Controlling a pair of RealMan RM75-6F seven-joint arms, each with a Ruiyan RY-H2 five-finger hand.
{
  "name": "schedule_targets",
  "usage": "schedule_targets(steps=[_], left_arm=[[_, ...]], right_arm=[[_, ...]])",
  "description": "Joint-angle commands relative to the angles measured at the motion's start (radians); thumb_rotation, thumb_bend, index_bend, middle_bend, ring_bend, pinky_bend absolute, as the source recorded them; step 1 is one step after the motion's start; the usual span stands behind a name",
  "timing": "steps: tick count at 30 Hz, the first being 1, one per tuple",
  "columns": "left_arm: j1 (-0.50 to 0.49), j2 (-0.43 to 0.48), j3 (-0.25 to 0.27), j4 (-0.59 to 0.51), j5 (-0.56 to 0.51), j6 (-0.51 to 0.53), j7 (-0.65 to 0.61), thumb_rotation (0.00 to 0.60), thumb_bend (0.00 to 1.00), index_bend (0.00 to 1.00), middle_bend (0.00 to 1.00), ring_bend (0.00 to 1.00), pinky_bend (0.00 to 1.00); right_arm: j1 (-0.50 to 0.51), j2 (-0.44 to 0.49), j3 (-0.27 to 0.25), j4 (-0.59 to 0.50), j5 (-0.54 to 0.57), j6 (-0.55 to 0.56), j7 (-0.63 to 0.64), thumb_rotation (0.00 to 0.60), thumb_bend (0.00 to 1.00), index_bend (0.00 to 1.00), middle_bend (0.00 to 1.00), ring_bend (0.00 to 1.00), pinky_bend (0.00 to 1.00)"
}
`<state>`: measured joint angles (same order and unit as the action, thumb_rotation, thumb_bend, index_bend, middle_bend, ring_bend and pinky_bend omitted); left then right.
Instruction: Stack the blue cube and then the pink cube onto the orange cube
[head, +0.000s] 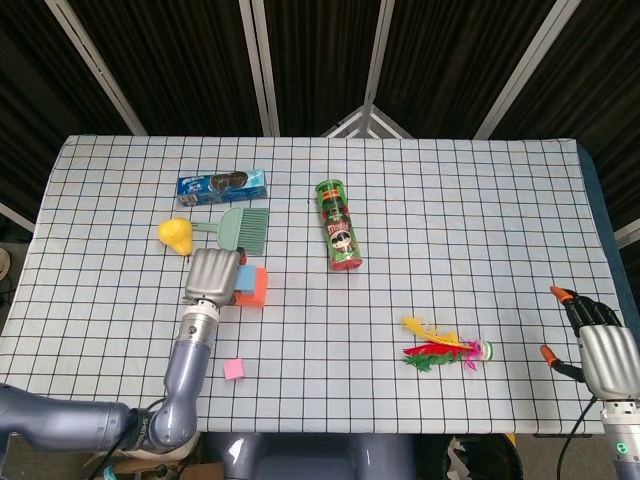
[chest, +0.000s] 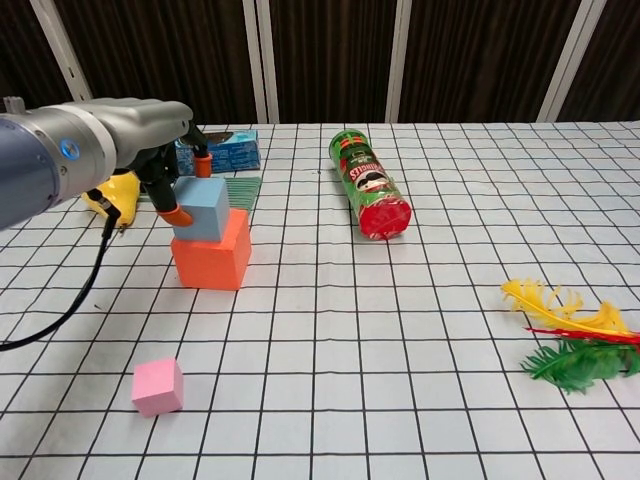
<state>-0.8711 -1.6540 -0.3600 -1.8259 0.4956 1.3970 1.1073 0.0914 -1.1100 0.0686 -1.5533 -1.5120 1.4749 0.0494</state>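
**Blue cube on orange cube, left hand around it**

Left hand (chest: 172, 175) was at the stack, its orange-tipped fingers (chest: 203, 166) against the sides of the blue cube (chest: 201, 209), grasping it. The blue cube sat on top of the orange cube (chest: 211, 255), touching it and set a little toward the orange cube's back left. From the head view the back of the left hand (head: 211, 274) left most of the blue cube's top uncovered; it showed beside the hand.

Pink cube (chest: 158, 387) lay alone on the checked tablecloth (chest: 400, 330), nearer the robot than the stack and well apart from it; in the head view the pink cube (head: 234, 369) sat just beside the left forearm.

Right hand (head: 602, 345) rested at the near right edge of the table, fingers apart, nothing in it.

Other things noted: a yellow pear-shaped toy (head: 174, 234) and a green brush (head: 240, 227) behind the stack, a blue snack packet (head: 222, 184) farther back, a green chip can (chest: 369, 184) lying on its side near the middle, and a feathered shuttlecock (head: 444, 347) on the right.
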Motion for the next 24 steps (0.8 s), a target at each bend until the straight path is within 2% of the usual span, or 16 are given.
schedule_targets(steps=[1,5,9,14,18,21,24], left_arm=[[-0.007,-0.003,0.002,0.007,-0.004,-0.002,-0.006,0.600,0.35,0.48,0.90,0.65,0.84],[-0.013,-0.005,0.011,0.013,-0.011,-0.005,-0.007,0.600,0.32,0.45,0.90,0.65,0.84],[-0.022,0.001,0.026,0.010,-0.016,0.006,0.012,0.600,0.26,0.37,0.90,0.64,0.83],[-0.032,0.011,0.040,-0.014,-0.017,0.024,0.032,0.600,0.24,0.30,0.89,0.63,0.83],[-0.037,0.024,0.051,-0.038,-0.015,0.042,0.052,0.600,0.21,0.20,0.88,0.62,0.82],[-0.037,0.046,0.057,-0.090,-0.009,0.082,0.072,0.600,0.21,0.11,0.88,0.62,0.82],[-0.027,0.084,0.058,-0.163,0.027,0.134,0.076,0.600,0.21,0.11,0.88,0.62,0.82]], right_arm=[[0.001,0.000,0.000,0.001,0.001,-0.002,0.000,0.600,0.30,0.15,0.20,0.22,0.24],[0.002,-0.001,0.000,0.001,0.001,-0.003,0.000,0.600,0.30,0.15,0.20,0.22,0.24],[0.003,-0.001,-0.002,0.000,-0.001,-0.006,-0.004,0.600,0.30,0.15,0.20,0.22,0.24],[0.005,0.001,-0.003,-0.006,0.001,-0.013,-0.009,0.600,0.30,0.15,0.20,0.22,0.24],[0.006,0.002,-0.004,-0.009,0.000,-0.014,-0.010,0.600,0.30,0.15,0.20,0.22,0.24],[0.005,0.004,-0.005,-0.013,-0.001,-0.014,-0.012,0.600,0.30,0.15,0.20,0.22,0.24],[0.005,0.005,-0.005,-0.014,-0.001,-0.012,-0.014,0.600,0.30,0.15,0.20,0.22,0.24]])
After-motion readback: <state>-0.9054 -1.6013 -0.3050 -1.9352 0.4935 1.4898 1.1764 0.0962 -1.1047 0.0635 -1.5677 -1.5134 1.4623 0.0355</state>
